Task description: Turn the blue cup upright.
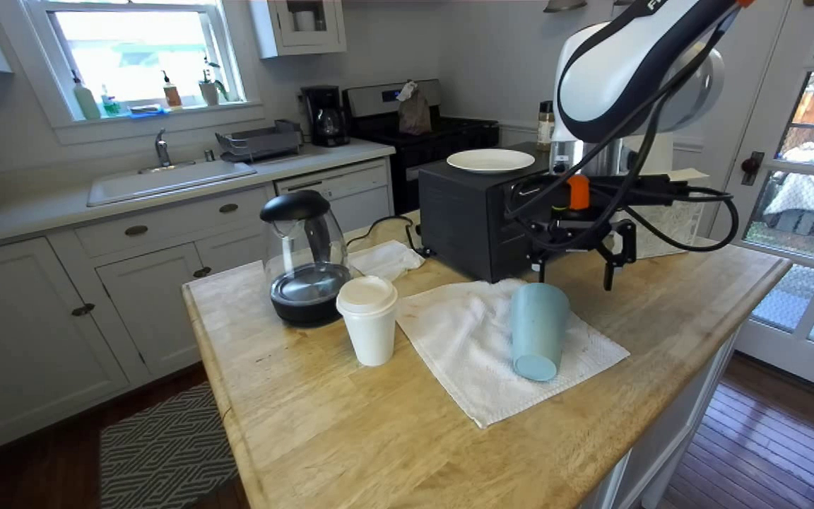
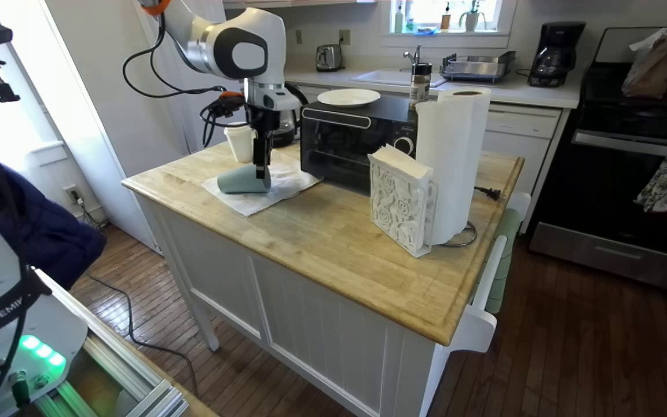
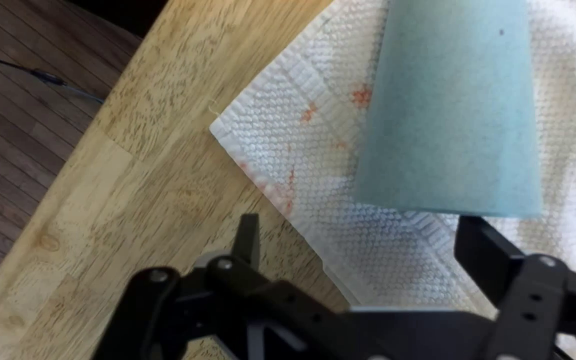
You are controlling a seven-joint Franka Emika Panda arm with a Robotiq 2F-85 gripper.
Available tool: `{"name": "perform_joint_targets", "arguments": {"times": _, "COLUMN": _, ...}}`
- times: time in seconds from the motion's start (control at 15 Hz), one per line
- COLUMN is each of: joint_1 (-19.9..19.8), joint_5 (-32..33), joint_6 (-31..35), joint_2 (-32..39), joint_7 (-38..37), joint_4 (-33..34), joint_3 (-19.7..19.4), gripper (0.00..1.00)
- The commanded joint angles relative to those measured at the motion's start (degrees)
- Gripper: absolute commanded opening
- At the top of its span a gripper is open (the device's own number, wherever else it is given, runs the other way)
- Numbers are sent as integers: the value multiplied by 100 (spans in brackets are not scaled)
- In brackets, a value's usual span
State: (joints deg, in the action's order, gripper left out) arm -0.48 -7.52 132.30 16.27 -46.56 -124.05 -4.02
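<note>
The blue cup [image 1: 540, 325] lies on its side on the white cloth [image 1: 456, 343], not yet upright. Its mouth end points to the side of the cloth nearest the oven [image 1: 449, 219], its closed base to the opposite side.

The gripper [image 1: 574, 283] points down at that oven side of the cloth, with the arm [image 1: 615, 88] above it. Its fingers [image 1: 610, 272] are spread well apart and have hold of nothing. In the wrist view, one finger hangs over bare wood just off the cloth; the tip of the other, over the cloth, shows near the mouth of the blue cup. It looks to be above and just short of the mouth, though contact cannot be told.

The cloth is creased, with red-orange spots near one corner. The white cup [image 1: 370, 322], lidded, stands upright on the table [image 1: 350, 438] just beside the cloth. Farther from the cloth on that same side is the kettle [image 1: 301, 300], glass with a black lid and base. The oven, topped by a plate [image 1: 490, 161] and a jar [image 1: 545, 126], is just beside the cloth. In an exterior view, the paper roll [image 2: 452, 168] and a patterned holder [image 2: 400, 200] stand well apart from the cloth.
</note>
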Motion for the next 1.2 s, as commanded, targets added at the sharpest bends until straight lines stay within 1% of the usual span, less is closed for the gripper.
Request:
{"name": "perform_joint_targets", "arguments": {"times": 0.0, "joint_1": -75, "joint_5": -316, "joint_6": -653, "joint_2": 403, "joint_7": 146, "joint_4": 499, "joint_3": 3, "gripper": 100}}
{"name": "perform_joint_targets", "arguments": {"times": 0.27, "joint_1": -141, "joint_5": -625, "joint_6": -1269, "joint_2": 741, "joint_7": 113, "joint_4": 875, "joint_3": -10, "gripper": 100}}
{"name": "perform_joint_targets", "arguments": {"times": 0.33, "joint_1": -173, "joint_5": -741, "joint_6": -1425, "joint_2": 825, "joint_7": 111, "joint_4": 969, "joint_3": -11, "gripper": 93}}
{"name": "perform_joint_targets", "arguments": {"times": 0.4, "joint_1": -202, "joint_5": -850, "joint_6": -1568, "joint_2": 894, "joint_7": 99, "joint_4": 1058, "joint_3": -13, "gripper": 78}}
{"name": "perform_joint_targets", "arguments": {"times": 0.47, "joint_1": -232, "joint_5": -966, "joint_6": -1681, "joint_2": 971, "joint_7": 75, "joint_4": 1145, "joint_3": -19, "gripper": 66}}
{"name": "perform_joint_targets", "arguments": {"times": 0.67, "joint_1": -325, "joint_5": -1303, "joint_6": -1979, "joint_2": 1123, "joint_7": 17, "joint_4": 1370, "joint_3": -40, "gripper": 44}}
{"name": "perform_joint_targets", "arguments": {"times": 1.0, "joint_1": -394, "joint_5": -1628, "joint_6": -2042, "joint_2": 1265, "joint_7": -59, "joint_4": 1519, "joint_3": -74, "gripper": 9}}
{"name": "perform_joint_targets", "arguments": {"times": 1.07, "joint_1": -402, "joint_5": -1683, "joint_6": -2044, "joint_2": 1222, "joint_7": -41, "joint_4": 1508, "joint_3": -71, "gripper": 3}}
{"name": "perform_joint_targets", "arguments": {"times": 1.13, "joint_1": -402, "joint_5": -1723, "joint_6": -2026, "joint_2": 1170, "joint_7": -28, "joint_4": 1490, "joint_3": -71, "gripper": 0}}
